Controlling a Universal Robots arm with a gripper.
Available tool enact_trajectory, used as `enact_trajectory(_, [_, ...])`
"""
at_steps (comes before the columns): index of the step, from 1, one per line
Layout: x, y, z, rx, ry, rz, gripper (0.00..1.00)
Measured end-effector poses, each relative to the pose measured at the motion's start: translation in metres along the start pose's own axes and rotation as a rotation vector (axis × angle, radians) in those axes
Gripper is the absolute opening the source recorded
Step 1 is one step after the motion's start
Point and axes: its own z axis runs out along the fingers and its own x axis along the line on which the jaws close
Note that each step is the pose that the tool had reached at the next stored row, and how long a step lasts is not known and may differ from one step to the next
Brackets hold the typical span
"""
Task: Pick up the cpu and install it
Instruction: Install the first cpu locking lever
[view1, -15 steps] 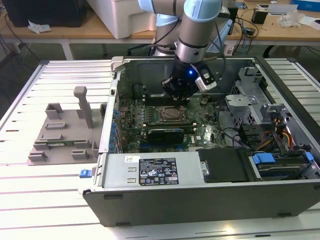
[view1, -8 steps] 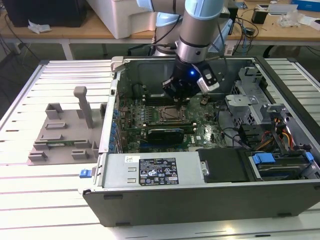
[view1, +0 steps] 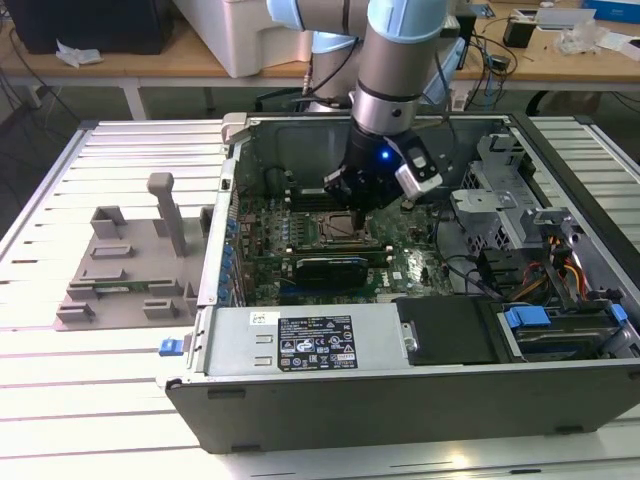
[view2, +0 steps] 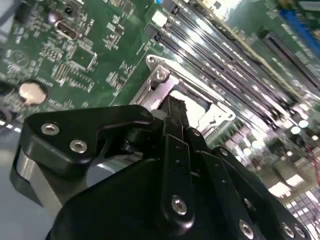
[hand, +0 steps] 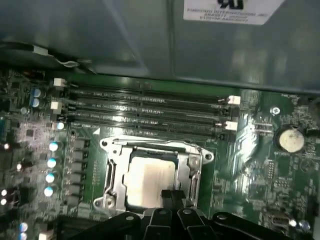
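Observation:
The cpu (hand: 147, 176), a small square chip with a pale silver top, lies flat inside the metal socket frame (hand: 111, 170) on the green motherboard (view1: 262, 238). In the second wrist view a pale strip of the cpu (view2: 192, 101) shows past the fingers. My gripper (hand: 172, 196) hangs just over one edge of the chip, its two black fingertips pressed together with no gap; whether they touch the chip I cannot tell. In the exterior view the gripper (view1: 362, 200) reaches down into the open computer case, right above the socket (view1: 345, 228).
Memory slots (hand: 145, 107) run beside the socket. A long black expansion card (view1: 330, 268) lies on the near side of it. The power supply (view1: 300, 340) and drive cage (view1: 500, 200) wall in the case. A grey fixture tray (view1: 130, 270) sits outside, at the exterior view's left.

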Motion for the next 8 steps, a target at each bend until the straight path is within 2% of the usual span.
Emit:
enact_trajectory(1, [0.0007, 0.0001, -0.0096, -0.0002, -0.0003, 0.0, 0.11])
enact_trajectory(4, [0.0022, 0.0004, -0.0277, -0.0001, -0.0003, 0.0, 0.11])
enact_trajectory(6, [0.0035, 0.0006, -0.0452, -0.0001, -0.0003, 0.0, 0.11])
enact_trajectory(8, [0.0036, 0.0007, -0.0467, -0.0005, -0.0004, 0.0, 0.11])
